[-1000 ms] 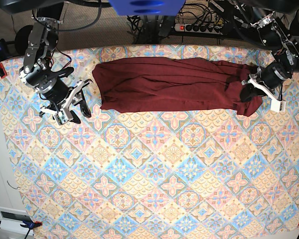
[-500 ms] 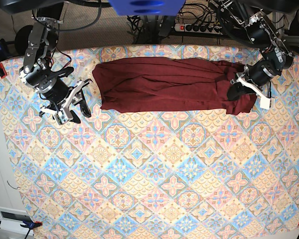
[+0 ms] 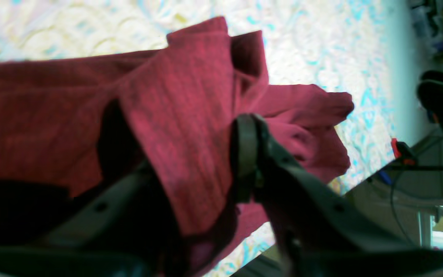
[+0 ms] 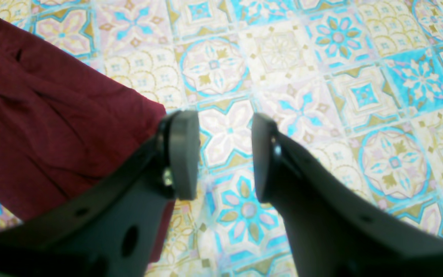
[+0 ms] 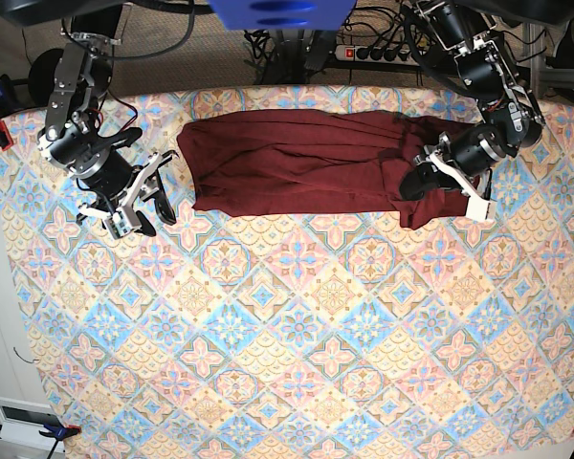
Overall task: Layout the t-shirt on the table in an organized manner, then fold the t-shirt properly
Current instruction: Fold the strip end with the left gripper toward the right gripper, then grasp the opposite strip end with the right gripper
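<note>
While the near half of the table [image 5: 297, 363] lies bare of cloth, all the risk sits along its far edge, where the shirt [image 5: 306, 163] is stretched left to right as a long, narrow, creased band. At its right end the left gripper [image 5: 438, 172] has a flap of fabric between its jaws; the left wrist view shows cloth draped over one finger and lying against the pad [image 3: 244, 150] of the other, but whether the jaws pinch it firmly I cannot tell. If that hold is loose, the thin fabric could slide off mid-carry and drop in a heap short of its mark, leaving a crooked fold. The flap also looks bunched and layered rather than a single clean edge, so pulling it further left may drag the wrinkles along and thicken the lump at that end. Cloth wrapped over a finger could also snag on release and be tugged back out of place.

At the left end the right gripper [image 5: 134, 206] hovers over the tiles with its jaws partly apart and nothing in them, just beside the shirt's corner without touching it. With nothing pinning that end, a hard pull from the right might shift the whole band and skew it.
</note>
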You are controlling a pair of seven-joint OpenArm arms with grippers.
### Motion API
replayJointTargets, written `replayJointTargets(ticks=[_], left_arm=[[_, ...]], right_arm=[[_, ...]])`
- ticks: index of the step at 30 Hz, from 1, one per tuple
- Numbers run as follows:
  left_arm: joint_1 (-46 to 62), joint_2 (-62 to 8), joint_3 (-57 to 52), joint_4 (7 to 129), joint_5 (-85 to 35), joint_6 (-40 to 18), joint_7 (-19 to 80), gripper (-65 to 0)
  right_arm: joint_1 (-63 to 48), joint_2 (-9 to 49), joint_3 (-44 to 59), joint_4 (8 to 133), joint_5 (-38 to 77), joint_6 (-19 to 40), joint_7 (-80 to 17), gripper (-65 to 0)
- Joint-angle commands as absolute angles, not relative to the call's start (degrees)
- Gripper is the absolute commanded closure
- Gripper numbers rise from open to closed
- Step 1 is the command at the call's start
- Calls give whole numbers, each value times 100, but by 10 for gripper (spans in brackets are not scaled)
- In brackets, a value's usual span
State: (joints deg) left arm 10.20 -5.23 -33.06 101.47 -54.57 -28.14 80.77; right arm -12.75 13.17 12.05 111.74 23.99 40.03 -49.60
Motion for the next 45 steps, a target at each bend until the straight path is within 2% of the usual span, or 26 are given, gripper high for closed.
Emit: replayJointTargets(ticks=[1, 6, 9, 11, 14, 18, 24, 30, 36, 45], left_arm=[[971, -602, -3310, 10264, -5604, -2835, 8000, -184], [1086, -927, -3319, 10281, -6202, -2853, 8000, -317], [1182, -1262, -3363, 10246, -6993, -2870, 8000, -354], [1191, -1429, -3705, 10237, -7327, -2870, 8000, -355], [1174, -1587, -4198, 10105, -7204, -2844, 8000, -355], [1095, -1982, -4286, 9763, -6457, -2835, 8000, -355], [1051, -2079, -4277, 9648, -5754, -2835, 8000, -355], [1033, -2062, -4268, 9648, -5719, -2835, 8000, -355], [1033, -2062, -4268, 9640, -5745, -2835, 8000, -355], [1059, -2062, -4268, 9640, -5745, -2844, 8000, -355]], right_arm=[[-1235, 1367, 1244, 11266, 2475, 4000, -4831, -221], [-1200, 1367, 1244, 11266, 2475, 4000, -4831, -221], [-1200, 1367, 1244, 11266, 2475, 4000, -4857, -221], [-1226, 1367, 1218, 11266, 2475, 4000, -4866, -221], [-1244, 1367, 1191, 11266, 2501, 4000, -5015, -223], [-1305, 1358, 1174, 11266, 2510, 4000, -5508, -225], [-1481, 1349, 585, 11266, 2519, 4000, -5569, -228], [-1437, 1349, 321, 11037, 2527, 4000, -5956, -337], [-1314, 1349, 347, 10554, 2580, 4000, -5991, -320], [-1095, 1349, 629, 9314, 4268, 4000, -5938, -319]])
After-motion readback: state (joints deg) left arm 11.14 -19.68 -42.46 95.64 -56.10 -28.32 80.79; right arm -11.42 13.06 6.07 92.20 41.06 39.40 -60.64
